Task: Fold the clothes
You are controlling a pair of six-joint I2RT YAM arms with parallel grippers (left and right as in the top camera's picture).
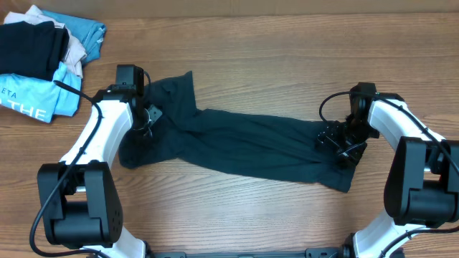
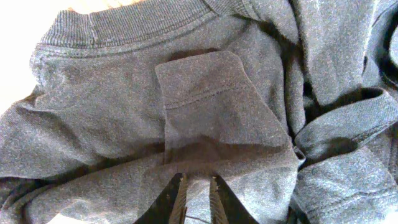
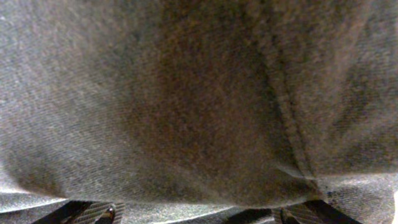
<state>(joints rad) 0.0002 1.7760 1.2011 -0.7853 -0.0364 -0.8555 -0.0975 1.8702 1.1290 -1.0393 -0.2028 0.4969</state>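
Clothes (image 1: 244, 147): dark garment lying stretched across table (image 1: 272, 43), between arms. Left gripper (image 2: 197, 200): fingers nearly together, empty, hovering just above fold below collar, likely to anchor that end. Right gripper (image 3: 193, 216): jaws wide apart, cloth bulging between, unclamped; probably preparing grasp at opposite end.

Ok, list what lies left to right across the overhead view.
pile of folded clothes → left gripper over one end of the dark garment → the garment's middle → right gripper at its other end
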